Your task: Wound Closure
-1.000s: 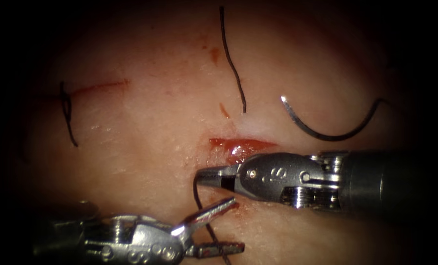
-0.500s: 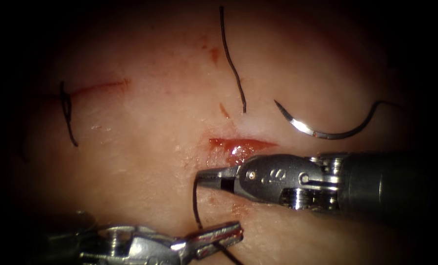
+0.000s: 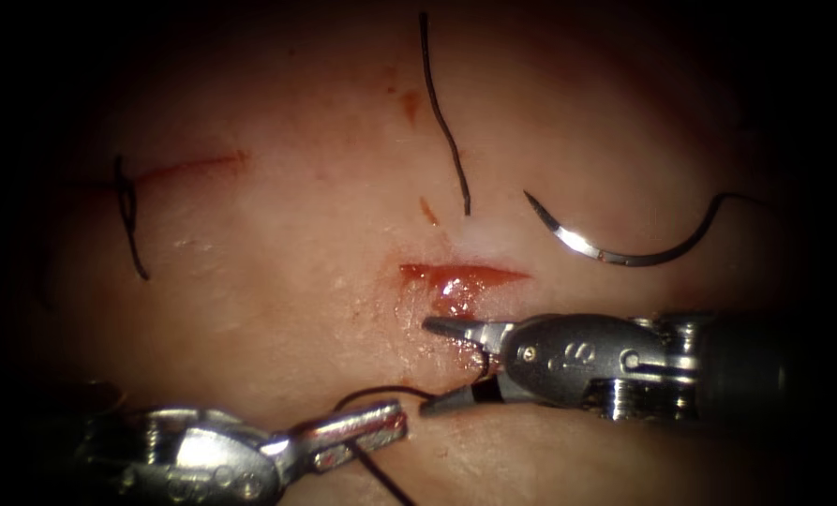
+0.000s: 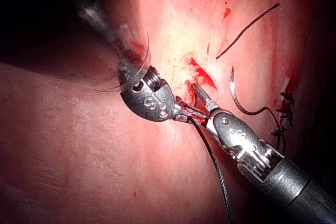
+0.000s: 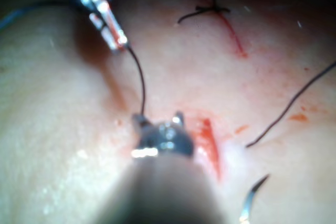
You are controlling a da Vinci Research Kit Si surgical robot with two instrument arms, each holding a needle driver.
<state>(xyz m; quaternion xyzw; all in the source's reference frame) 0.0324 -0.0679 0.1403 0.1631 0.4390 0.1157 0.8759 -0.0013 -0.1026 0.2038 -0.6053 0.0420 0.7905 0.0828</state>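
The cut (image 3: 460,278), wet with red fluid, lies mid-tissue. The curved needle (image 3: 615,248) rests free on the tissue to the right of the cut, held by neither tool and not in the tissue, its thread trailing from its tail. My left tool (image 3: 366,429) is shut on the dark thread (image 3: 381,390) below the cut. This thread arcs over to my right tool (image 3: 437,367), whose jaws stand open just below the cut with the thread running between them. The right wrist view shows the same open right tool (image 5: 157,121), the thread (image 5: 142,82) and the shut left tool (image 5: 118,38).
A loose thread end (image 3: 441,112) lies above the cut. An earlier stitch (image 3: 127,211) crosses a thin red line at the far left. In the left wrist view the needle (image 4: 241,100) lies beyond the right tool's shaft (image 4: 283,179).
My left jaws closed on the thread and drew it a little to the left. The right jaws opened, letting go of the thread, and shifted slightly right and down. The needle rolled a little.
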